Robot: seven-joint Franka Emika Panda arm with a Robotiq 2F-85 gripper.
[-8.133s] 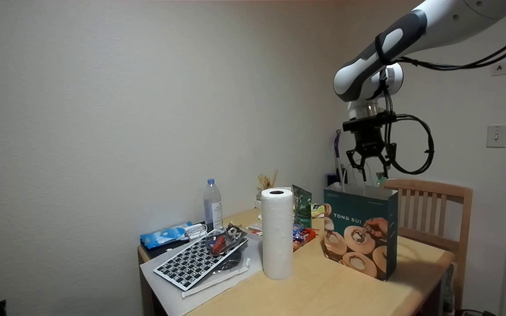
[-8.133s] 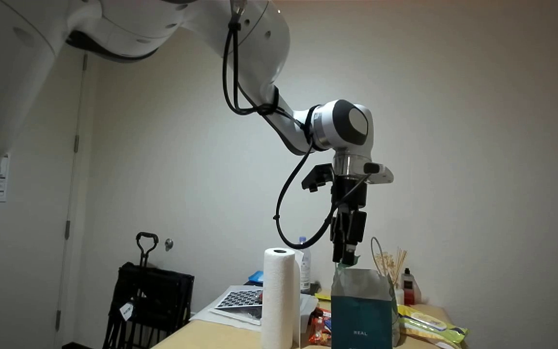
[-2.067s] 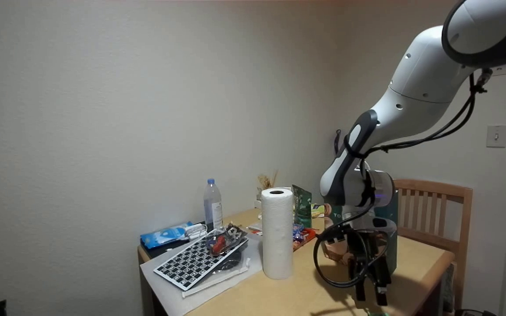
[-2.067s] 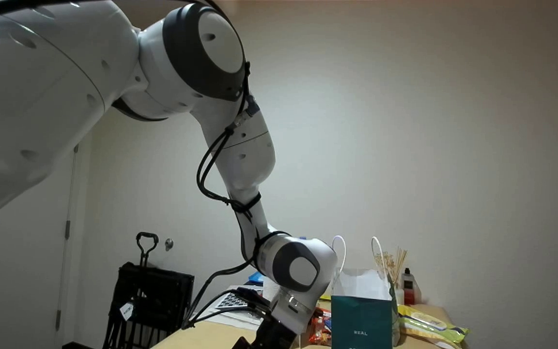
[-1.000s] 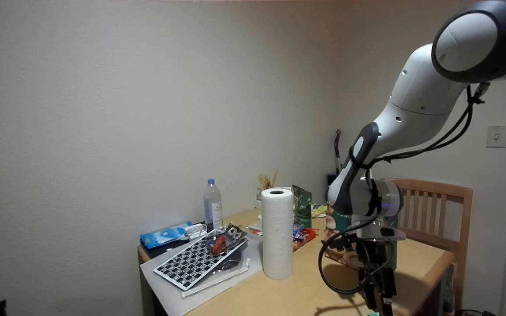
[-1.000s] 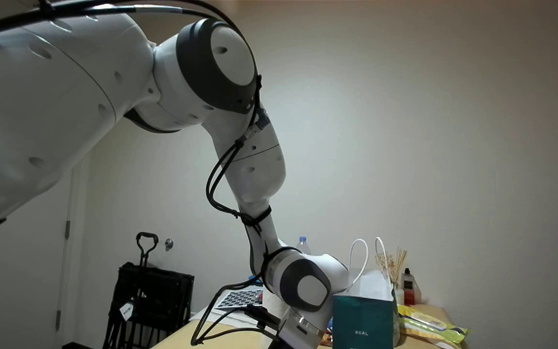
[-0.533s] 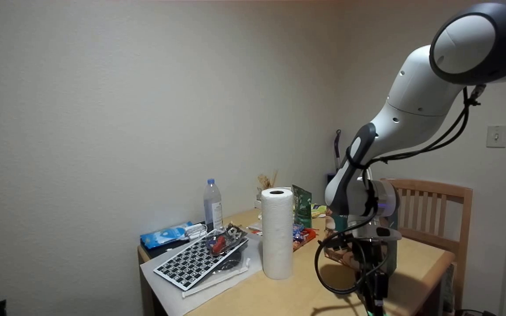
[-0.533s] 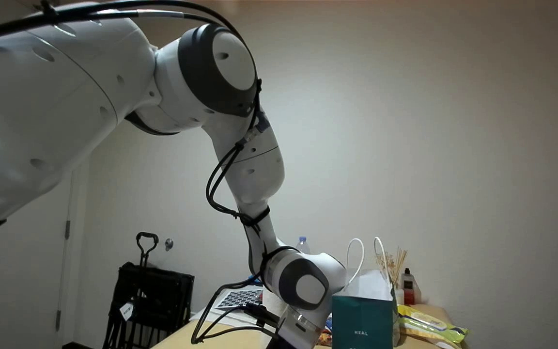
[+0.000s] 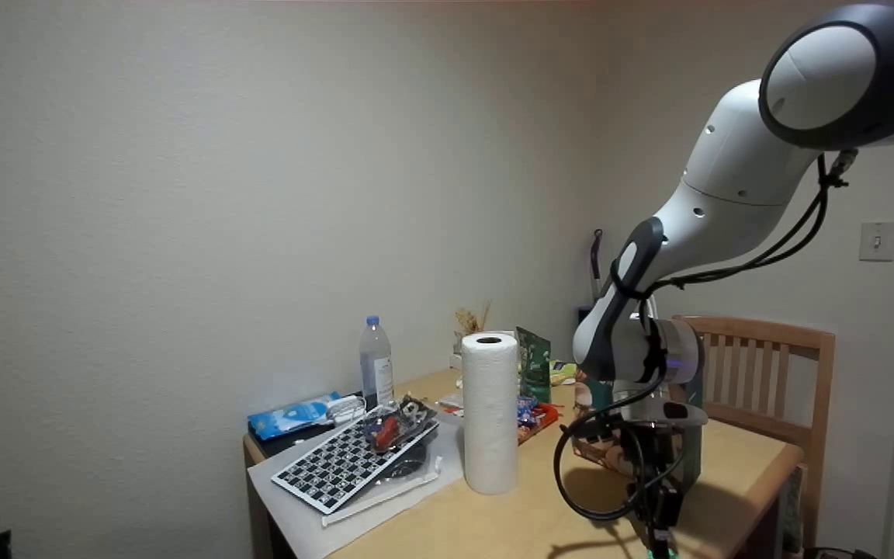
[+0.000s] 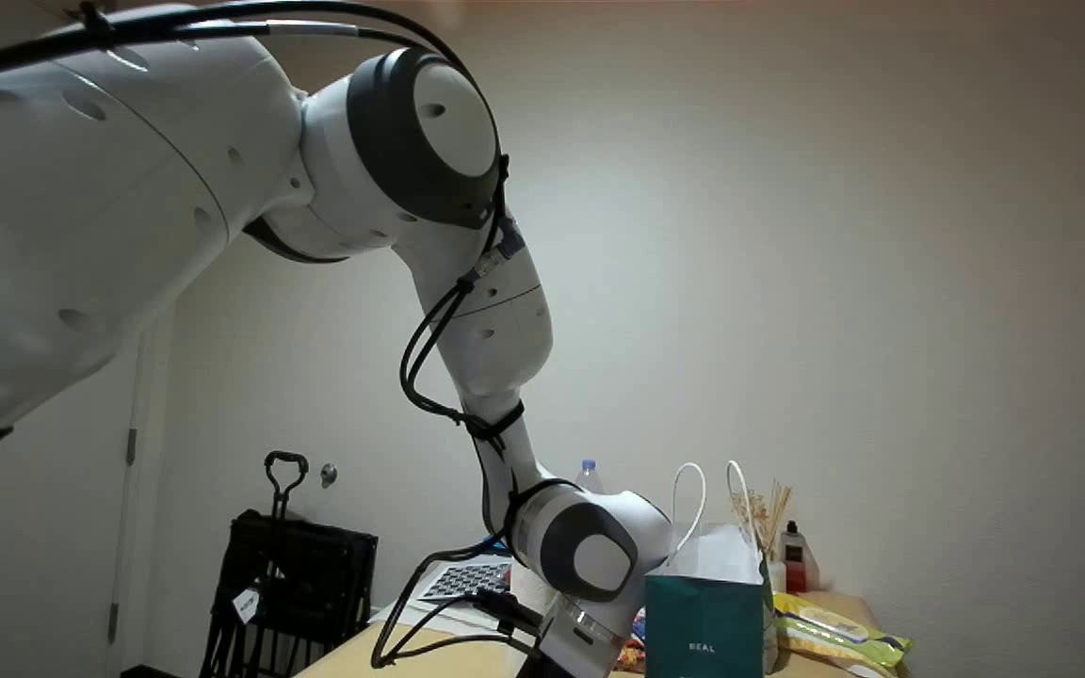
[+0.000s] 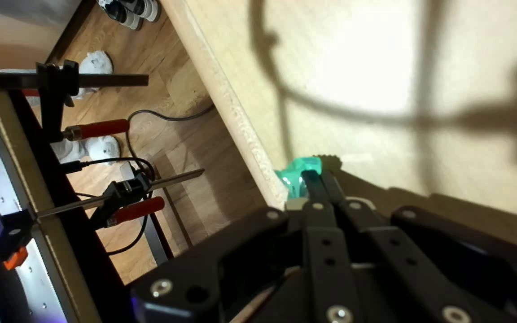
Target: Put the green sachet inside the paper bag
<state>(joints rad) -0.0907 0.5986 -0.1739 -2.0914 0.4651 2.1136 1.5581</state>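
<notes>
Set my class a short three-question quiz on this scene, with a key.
1. Multiple choice: where is the green sachet? (a) on a chair (b) by the fingers, near the table edge (c) on the paper towel roll
2. True or false: the fingers are spread wide apart.
3. Short answer: what remains of the task?

Key: 1. b. 2. False: close together. 3. Putting the green sachet inside the paper bag.

Home-type room suggested, not confirmed, by a slatted wooden chair [image 9: 773, 334], a light wooden table [image 9: 540, 505] topped with paper towel roll [image 9: 490, 419] and bright packets [image 9: 542, 421], a light switch [image 9: 878, 241], and shoes [image 11: 132, 19] on wood-look floor [image 11: 182, 85]. Lab-type kit also seen: red-handled bar clamps [image 11: 124, 193].
</notes>
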